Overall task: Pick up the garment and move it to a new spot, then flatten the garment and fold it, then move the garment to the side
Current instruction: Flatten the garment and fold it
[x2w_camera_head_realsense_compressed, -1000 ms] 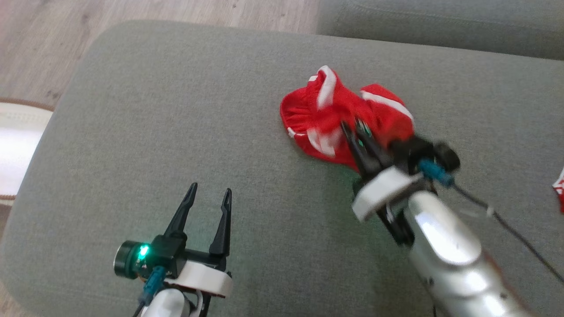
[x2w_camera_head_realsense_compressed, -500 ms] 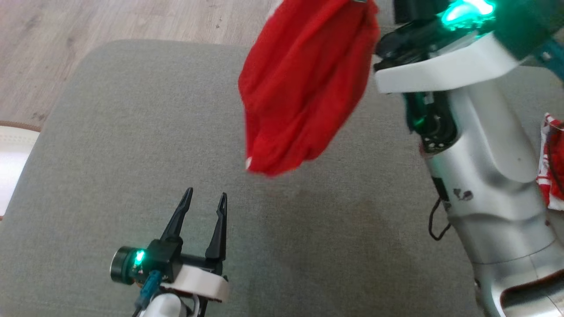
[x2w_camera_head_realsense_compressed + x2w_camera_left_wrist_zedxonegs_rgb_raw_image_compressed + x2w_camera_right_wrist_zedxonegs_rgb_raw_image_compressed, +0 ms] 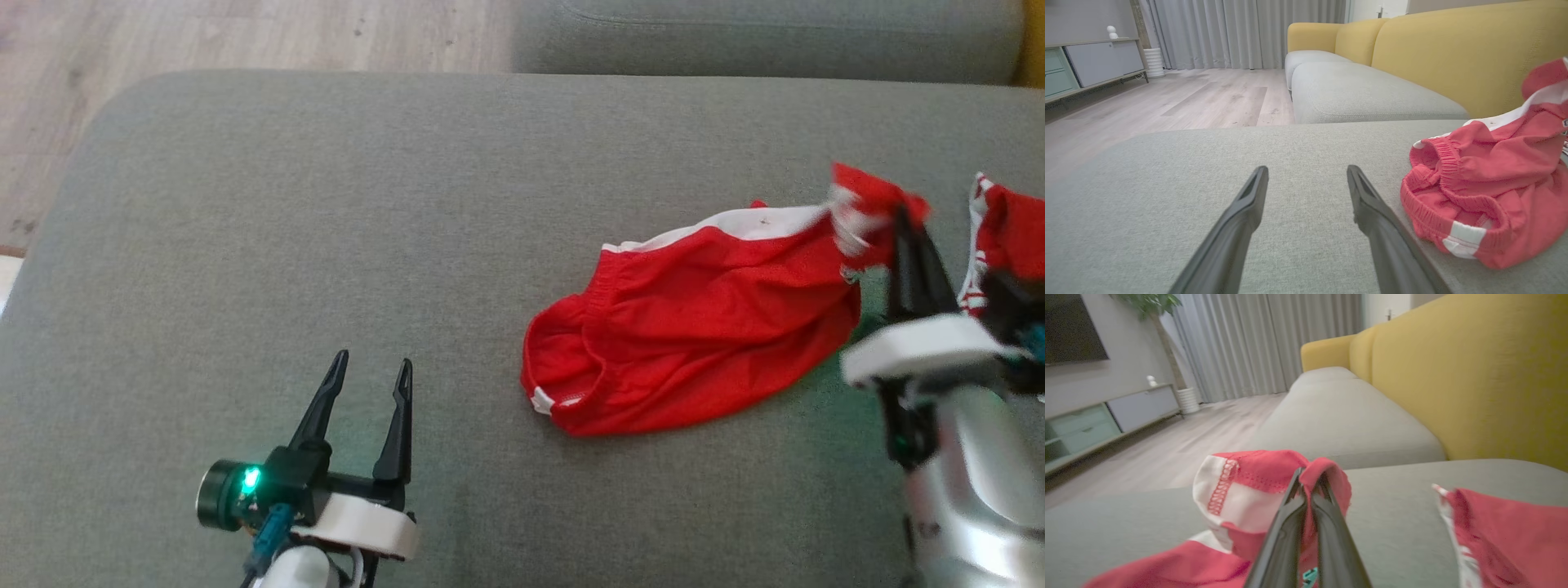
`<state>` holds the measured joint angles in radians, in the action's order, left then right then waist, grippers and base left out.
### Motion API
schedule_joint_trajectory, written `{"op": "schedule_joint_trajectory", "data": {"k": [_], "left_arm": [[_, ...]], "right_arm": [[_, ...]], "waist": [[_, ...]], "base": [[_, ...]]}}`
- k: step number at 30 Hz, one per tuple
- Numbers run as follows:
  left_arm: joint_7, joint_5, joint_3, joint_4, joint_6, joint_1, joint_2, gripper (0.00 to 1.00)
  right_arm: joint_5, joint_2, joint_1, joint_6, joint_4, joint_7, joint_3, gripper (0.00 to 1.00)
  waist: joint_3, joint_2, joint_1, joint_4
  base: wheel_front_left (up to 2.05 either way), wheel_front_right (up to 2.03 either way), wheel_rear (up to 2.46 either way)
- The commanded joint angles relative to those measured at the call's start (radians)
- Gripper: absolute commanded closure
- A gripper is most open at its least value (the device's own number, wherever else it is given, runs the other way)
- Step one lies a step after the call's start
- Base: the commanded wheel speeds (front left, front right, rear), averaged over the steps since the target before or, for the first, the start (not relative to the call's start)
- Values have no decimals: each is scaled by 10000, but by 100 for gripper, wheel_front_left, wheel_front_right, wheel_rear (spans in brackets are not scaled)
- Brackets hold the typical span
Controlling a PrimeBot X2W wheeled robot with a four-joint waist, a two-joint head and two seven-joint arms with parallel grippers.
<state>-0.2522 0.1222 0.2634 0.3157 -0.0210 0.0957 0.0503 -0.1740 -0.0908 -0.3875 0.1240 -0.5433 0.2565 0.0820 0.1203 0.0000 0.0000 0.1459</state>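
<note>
The garment point(image 3: 694, 327) is a pair of red shorts with white trim, spread loosely on the grey sofa cushion point(image 3: 326, 204) at the right of the head view. My right gripper point(image 3: 902, 216) is shut on its red and white corner at the far right end, which stands lifted off the cushion. In the right wrist view the right gripper point(image 3: 1309, 478) pinches that corner of the garment point(image 3: 1249, 486). My left gripper point(image 3: 370, 369) is open at the lower left, well left of the shorts, with nothing between its fingers. In the left wrist view the garment point(image 3: 1486, 183) lies to the right of the left gripper point(image 3: 1306, 173).
A second red and white cloth point(image 3: 1008, 237) lies at the right edge, close to my right arm. Another grey seat cushion point(image 3: 735, 33) lies beyond, with a yellow sofa back point(image 3: 1474, 375) behind. Wooden floor point(image 3: 122, 41) lies off the cushion's left and far edges.
Half a second ago the right gripper held the garment high in the air. Now the garment lies on the cushion further right, still pinched. The camera has shifted; the left gripper has stayed put.
</note>
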Motion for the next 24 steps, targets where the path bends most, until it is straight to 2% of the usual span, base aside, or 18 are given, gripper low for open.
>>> {"op": "schedule_joint_trajectory", "data": {"k": [1,5,6,7,13,17,24], "left_arm": [[-95,-67,-324,-302,-9,359,-1,0],[-95,-124,-322,-257,-48,450,-1,0],[-95,-124,-323,-249,-46,467,-1,0],[-95,-126,-315,-240,-50,485,-1,0],[-95,-127,-294,-183,-67,483,-1,0],[-95,-135,-340,-209,-74,404,-1,0],[-95,64,-459,-573,-89,272,-1,0]], "right_arm": [[192,-127,-197,67,201,52,55,100],[874,-223,49,67,-399,52,1064,98],[1074,-206,53,67,-489,51,1248,24],[1234,-172,39,67,-564,48,1393,0],[1718,113,-12,67,-615,50,1705,0],[1679,265,191,67,-234,51,1664,0],[1257,384,1185,67,1094,52,627,0]], "waist": [[60,0,0,-93],[99,0,0,-279],[96,0,0,-328],[97,0,0,-364],[-24,0,0,-533],[-173,0,0,-655],[-417,0,0,-982]], "base": [[0,0,0],[0,0,0],[0,0,0],[0,0,0],[0,0,0],[0,0,0],[0,0,0]]}}
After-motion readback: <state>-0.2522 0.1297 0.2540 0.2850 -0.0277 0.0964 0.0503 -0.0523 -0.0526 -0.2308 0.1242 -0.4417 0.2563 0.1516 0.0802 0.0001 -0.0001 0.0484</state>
